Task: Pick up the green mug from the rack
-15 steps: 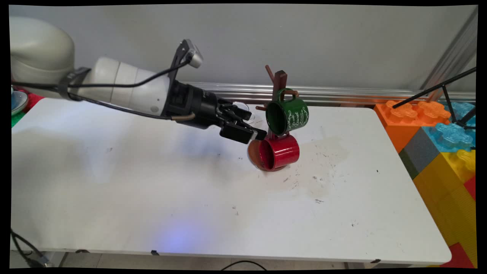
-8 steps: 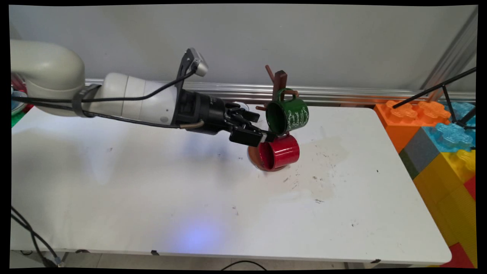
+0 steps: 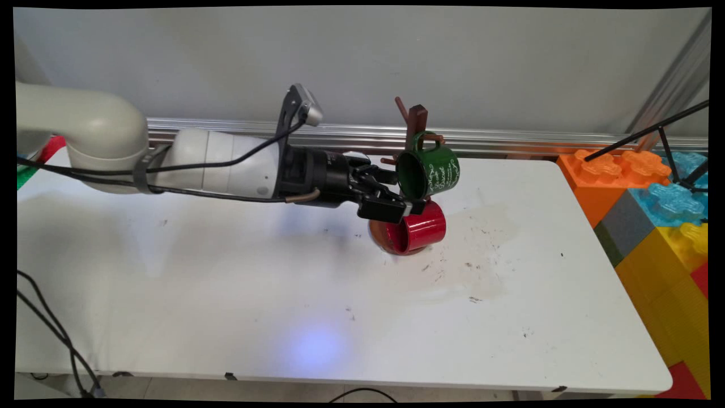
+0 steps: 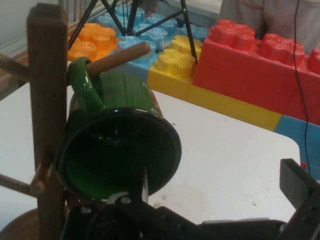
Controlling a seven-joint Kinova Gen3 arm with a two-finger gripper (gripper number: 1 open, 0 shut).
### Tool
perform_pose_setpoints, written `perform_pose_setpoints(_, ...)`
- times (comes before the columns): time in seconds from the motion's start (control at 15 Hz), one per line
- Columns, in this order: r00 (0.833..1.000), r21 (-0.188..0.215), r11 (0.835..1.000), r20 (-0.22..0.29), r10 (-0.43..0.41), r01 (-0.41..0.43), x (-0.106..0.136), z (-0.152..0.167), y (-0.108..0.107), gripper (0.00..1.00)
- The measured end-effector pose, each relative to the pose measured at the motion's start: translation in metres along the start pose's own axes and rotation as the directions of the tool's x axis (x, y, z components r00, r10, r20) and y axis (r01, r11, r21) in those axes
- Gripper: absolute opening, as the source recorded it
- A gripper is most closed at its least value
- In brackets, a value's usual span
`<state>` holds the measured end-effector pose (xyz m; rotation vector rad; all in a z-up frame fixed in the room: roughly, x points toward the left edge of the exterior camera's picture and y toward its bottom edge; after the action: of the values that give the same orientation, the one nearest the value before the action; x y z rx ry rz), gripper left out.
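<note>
Toward table's (image 3: 170, 294) far edge, right of middle, you see gripper (image 3: 409, 205) reaching level from left, fingers spread, at mouth of green mug (image 3: 430, 173). One finger (image 4: 295, 182) stands clear at right in hand view; other looks to lie at mug's lower rim, contact unclear. Green mug hangs by handle on peg of wooden rack (image 3: 417, 122). Red mug (image 3: 418, 226) hangs just below, touching it, mouth facing left. Toy blocks (image 3: 651, 204) stand off table's right edge.

White worktop (image 3: 226, 294), scuffed with dark marks right of centre. Wooden mug tree (image 3: 417, 122) stands on it toward the far edge, round base (image 3: 378, 235) flat on the surface.
</note>
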<state>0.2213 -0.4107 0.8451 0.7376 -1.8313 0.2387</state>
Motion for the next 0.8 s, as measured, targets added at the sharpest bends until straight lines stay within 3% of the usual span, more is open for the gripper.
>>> perform_pose_setpoints(0.8,0.999,0.016,1.000,-0.041,0.018,-0.017,-0.007,0.046,-0.006,1.00)
